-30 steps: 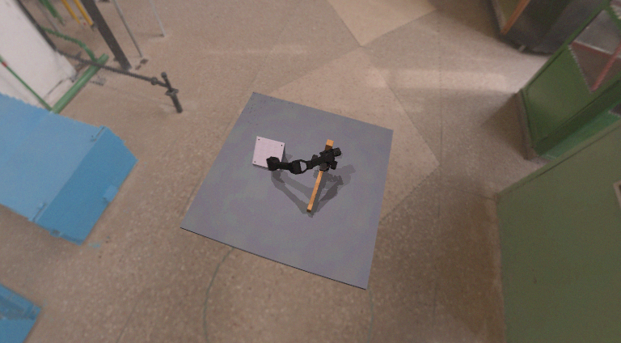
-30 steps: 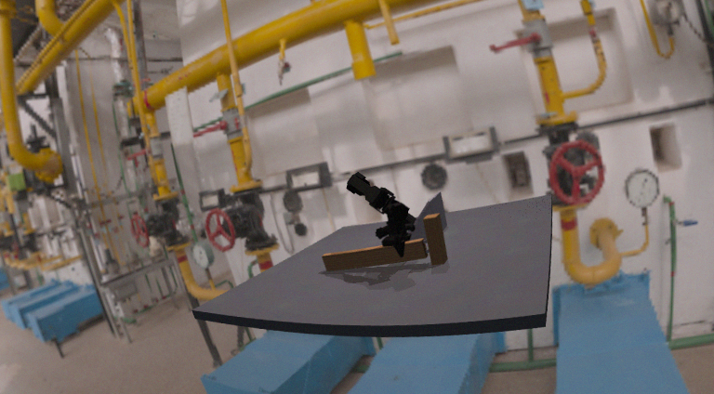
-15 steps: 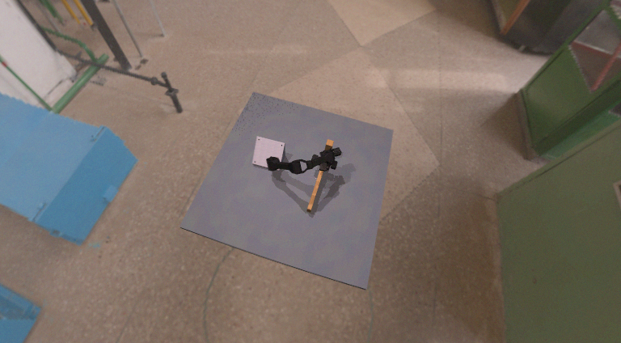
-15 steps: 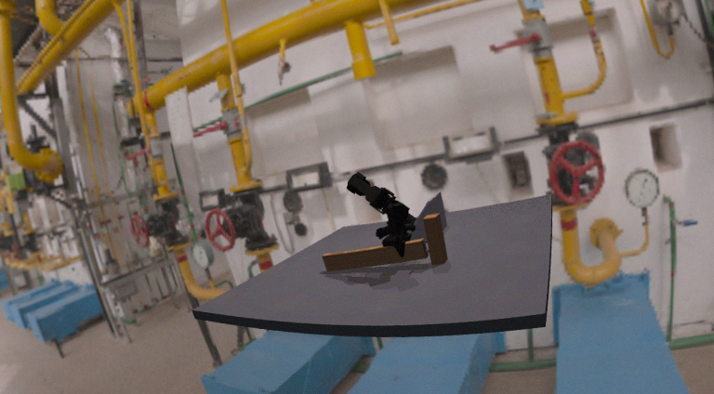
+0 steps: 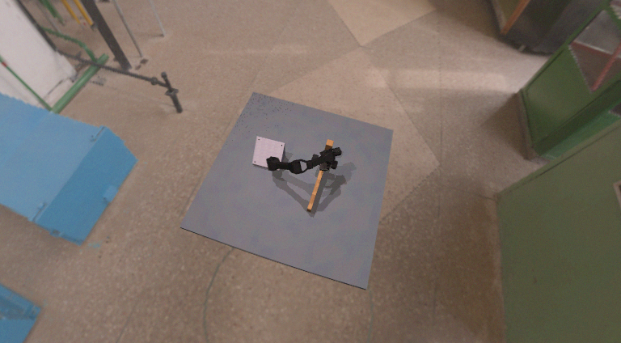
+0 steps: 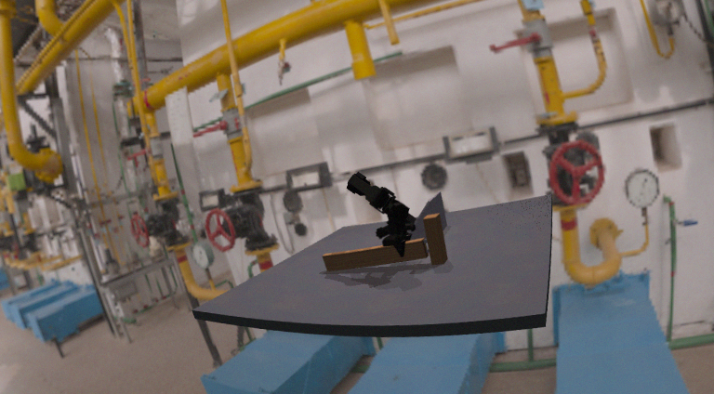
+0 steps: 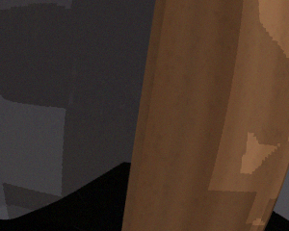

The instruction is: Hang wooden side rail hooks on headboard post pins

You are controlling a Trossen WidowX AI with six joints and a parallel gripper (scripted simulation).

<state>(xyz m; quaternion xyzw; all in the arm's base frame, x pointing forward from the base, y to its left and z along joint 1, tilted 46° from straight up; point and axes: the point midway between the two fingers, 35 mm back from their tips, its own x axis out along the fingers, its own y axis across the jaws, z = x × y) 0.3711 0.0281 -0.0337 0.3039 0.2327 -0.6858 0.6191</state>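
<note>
The wooden side rail (image 5: 314, 193) (image 6: 352, 259) (image 7: 183, 106) slopes gently up toward the headboard post. Its far end is low, at or very near the table; exact contact cannot be told. The wooden post (image 5: 329, 142) (image 6: 435, 240) stands upright just beyond the rail's raised end. A narrow gap with a small light bit shows between them in the exterior view. The hooks, pins and slot cannot be made out. My gripper (image 5: 324, 167) (image 6: 398, 249) (image 7: 170, 179) is shut on the rail near its post end. In the wrist view the rail passes between the dark fingers.
The grey table (image 5: 274, 229) (image 6: 489, 295) carries everything. A pale square plate (image 5: 269, 150) with small dark corner spots lies by the arm's base, left of the rail in the top view. A dark slanted panel (image 6: 435, 206) rises behind the post in the exterior view.
</note>
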